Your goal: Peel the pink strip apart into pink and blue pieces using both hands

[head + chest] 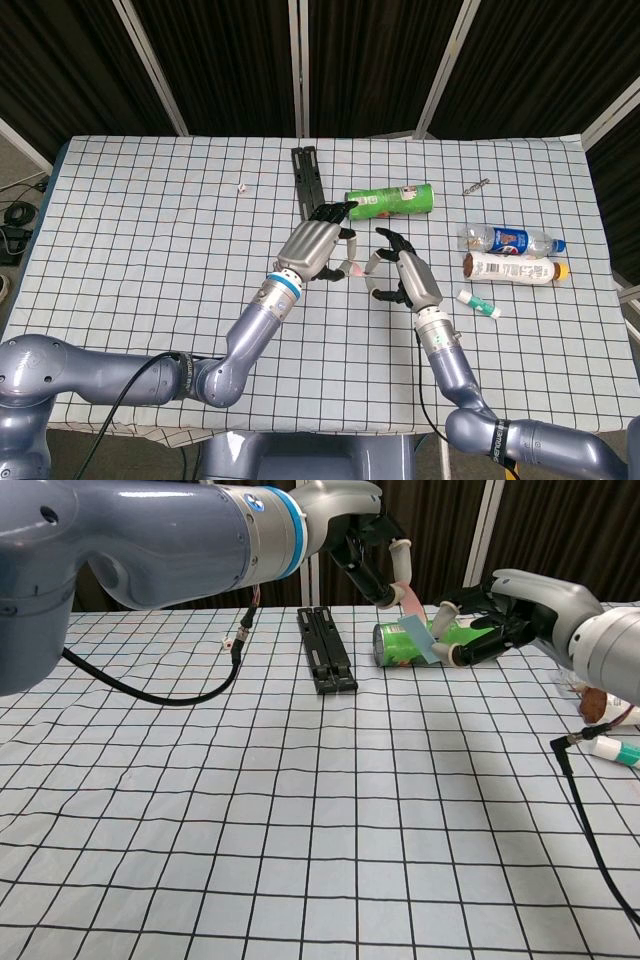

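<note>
Chest view shows my left hand [375, 550] pinching the pink piece [409, 597] at the strip's upper end, while my right hand [490, 620] pinches the blue piece [418, 638] lower down, held in the air before a green can [400, 645]. From my left fingers the strip's long axis runs toward five o'clock. Head view hides the blue layer behind my right hand [405, 278], showing only a pink sliver [354, 270] between both hands
</note>
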You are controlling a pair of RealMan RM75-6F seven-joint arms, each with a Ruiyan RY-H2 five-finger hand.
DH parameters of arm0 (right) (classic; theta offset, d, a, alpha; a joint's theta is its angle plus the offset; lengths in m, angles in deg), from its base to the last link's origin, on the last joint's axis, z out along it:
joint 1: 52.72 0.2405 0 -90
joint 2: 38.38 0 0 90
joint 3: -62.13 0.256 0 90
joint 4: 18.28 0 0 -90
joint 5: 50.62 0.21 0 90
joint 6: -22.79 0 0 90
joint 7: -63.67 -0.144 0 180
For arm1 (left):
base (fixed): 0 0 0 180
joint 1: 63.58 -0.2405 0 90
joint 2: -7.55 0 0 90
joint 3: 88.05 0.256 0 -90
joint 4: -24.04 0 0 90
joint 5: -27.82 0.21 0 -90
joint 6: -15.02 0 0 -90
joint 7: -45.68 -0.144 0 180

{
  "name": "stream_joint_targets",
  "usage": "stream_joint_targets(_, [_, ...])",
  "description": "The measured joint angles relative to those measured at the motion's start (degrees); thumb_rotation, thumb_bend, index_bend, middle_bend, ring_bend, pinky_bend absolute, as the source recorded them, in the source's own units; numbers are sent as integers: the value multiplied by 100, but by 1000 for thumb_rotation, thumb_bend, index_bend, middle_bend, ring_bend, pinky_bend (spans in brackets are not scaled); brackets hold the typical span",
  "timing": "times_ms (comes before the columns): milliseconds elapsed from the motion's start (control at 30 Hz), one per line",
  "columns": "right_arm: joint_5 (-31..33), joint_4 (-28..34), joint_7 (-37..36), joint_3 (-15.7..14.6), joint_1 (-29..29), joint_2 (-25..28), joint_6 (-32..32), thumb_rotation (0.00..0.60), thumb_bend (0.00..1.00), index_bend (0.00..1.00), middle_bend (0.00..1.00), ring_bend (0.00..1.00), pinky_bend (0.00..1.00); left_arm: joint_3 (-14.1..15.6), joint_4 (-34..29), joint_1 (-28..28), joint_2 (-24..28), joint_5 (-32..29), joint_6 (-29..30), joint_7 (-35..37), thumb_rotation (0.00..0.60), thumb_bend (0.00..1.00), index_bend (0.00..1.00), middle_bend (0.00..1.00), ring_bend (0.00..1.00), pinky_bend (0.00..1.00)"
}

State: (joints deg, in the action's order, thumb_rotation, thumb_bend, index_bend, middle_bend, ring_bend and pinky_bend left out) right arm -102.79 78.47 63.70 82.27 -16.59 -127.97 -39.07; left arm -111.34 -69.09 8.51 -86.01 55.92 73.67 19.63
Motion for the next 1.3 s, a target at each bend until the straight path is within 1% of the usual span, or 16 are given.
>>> stream_joint_targets(200, [-18,-7,-7,-11,6,-18,26,600,371,643,86,0,0,-6,11,-4,-18,33,-19,18,600,560,916,0,0,0])
stream_joint_targets(333, [-24,-1,-16,-8,1,-27,15,600,378,683,88,0,0,-2,25,-8,-39,51,-26,25,600,560,916,0,0,0])
stream_joint_targets(600, [77,-113,42,-69,-17,-23,66,600,388,708,89,0,0,-42,-5,-40,-11,129,-1,73,600,560,916,0,0,0])
stream_joint_targets(800, [172,-298,117,-174,-45,-37,134,600,388,711,89,0,0,-116,-166,-83,139,225,80,84,600,560,916,0,0,0])
stream_joint_targets(1000, [136,-425,171,-279,-106,-103,95,600,389,711,89,0,0,-153,-445,-218,447,280,202,75,600,560,916,0,0,0])
stream_joint_targets(1100, [99,-450,214,-331,-143,-118,60,600,389,711,89,0,0,-108,-605,-371,660,311,254,93,600,560,916,0,0,0])
stream_joint_targets(1167, [60,-450,242,-368,-168,-114,41,600,388,710,89,0,0,-14,-750,-528,835,372,292,111,600,560,916,0,0,0])
stream_joint_targets(1267, [-25,-453,310,-435,-192,-88,29,600,377,693,89,0,0,240,-988,-826,1141,533,337,154,600,559,915,0,0,0])
stream_joint_targets(1300, [-57,-455,346,-463,-194,-67,36,600,349,657,88,0,0,334,-1048,-932,1239,593,350,174,600,558,912,0,0,0])
